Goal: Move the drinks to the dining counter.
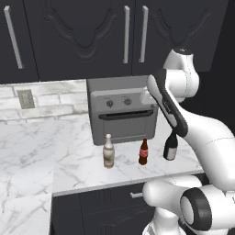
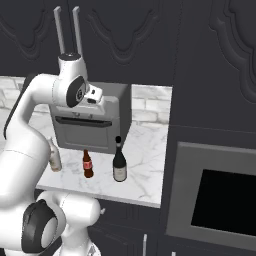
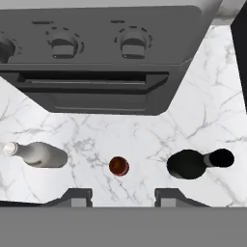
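- Our gripper (image 3: 123,197) hangs above the brown bottle (image 3: 118,166); jaws apart, nothing held.
- All three drinks stand on the worktop (image 1: 41,151) by the toaster oven (image 1: 121,110): cream bottle (image 1: 108,152), brown, black bottle (image 2: 119,167).
- Risks as we see them: an off-centre descent tips the brown bottle, and close neighbours may get clipped.
- A shallow cap grip may slip.
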